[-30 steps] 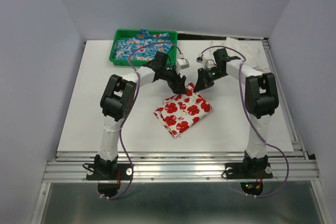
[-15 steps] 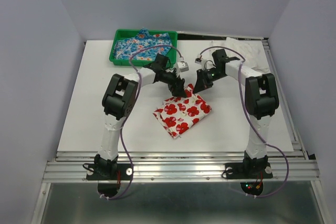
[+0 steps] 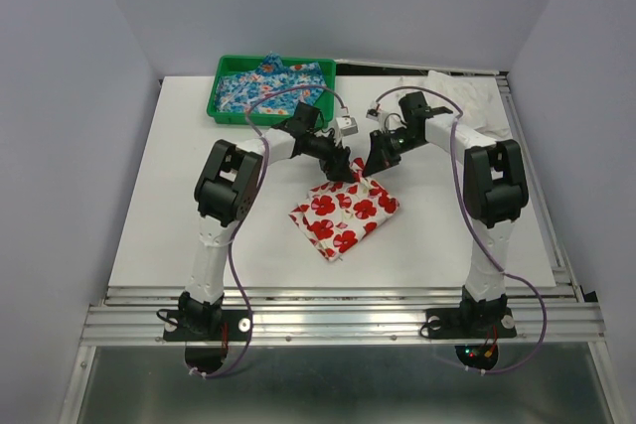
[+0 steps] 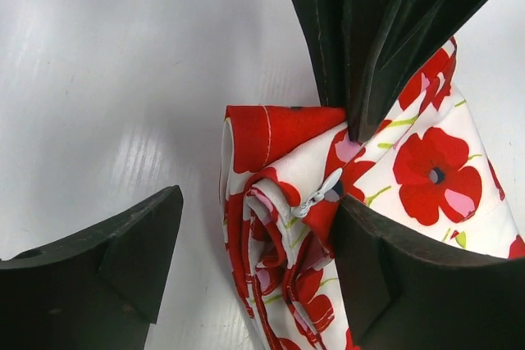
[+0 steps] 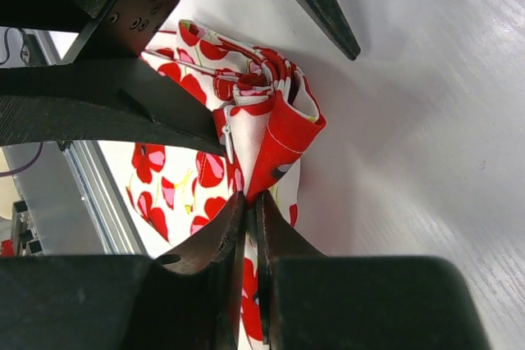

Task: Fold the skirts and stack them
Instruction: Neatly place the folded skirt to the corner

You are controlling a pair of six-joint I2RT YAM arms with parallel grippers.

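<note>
right gripper (image 5: 250,202) clamps the white skirt (image 3: 348,211) at its far corner; left gripper (image 4: 258,227) jaws gape astride it, so close them squarely before folding.

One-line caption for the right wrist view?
Right gripper pinches the bunched corner of a white cloth skirt with big red flowers; open left gripper straddles it on the white table.
</note>
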